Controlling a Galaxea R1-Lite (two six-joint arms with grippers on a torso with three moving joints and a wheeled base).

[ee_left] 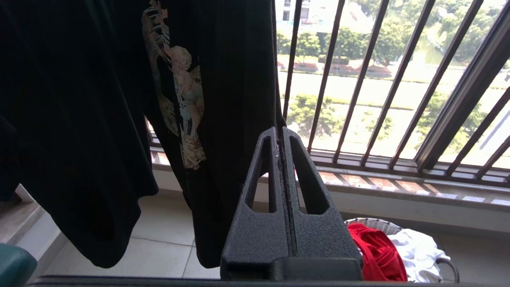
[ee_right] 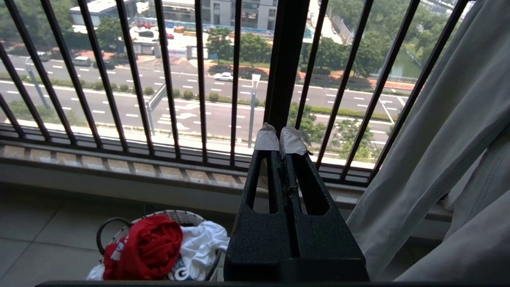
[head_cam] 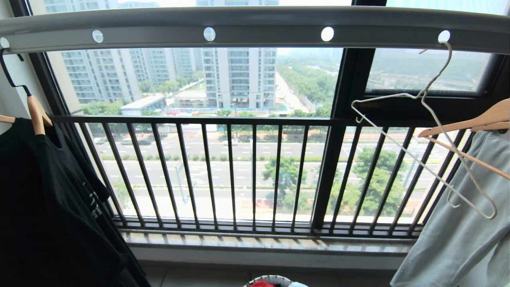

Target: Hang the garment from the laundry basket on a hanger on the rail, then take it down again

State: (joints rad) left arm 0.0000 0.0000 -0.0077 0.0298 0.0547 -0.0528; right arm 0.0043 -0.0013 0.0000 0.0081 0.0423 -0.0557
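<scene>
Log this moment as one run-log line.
garment: in laundry basket | hanger: empty on rail | left gripper: shut, idle | right gripper: shut, idle

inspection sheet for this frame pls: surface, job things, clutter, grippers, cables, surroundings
Surface: tiled floor below the window sill.
Job's things: red garment crumpled in the basket on the floor; wire hanger bare, tilted, hooked in a hole of the rail.
Clutter: white shirt also in the basket; black T-shirt and grey garment on wooden hangers.
Grippers: left gripper shut, empty, beside the black T-shirt; right gripper shut, empty, taped tips.
Cables: nothing seen.
Surroundings: barred window railing, street and towers outside.
</scene>
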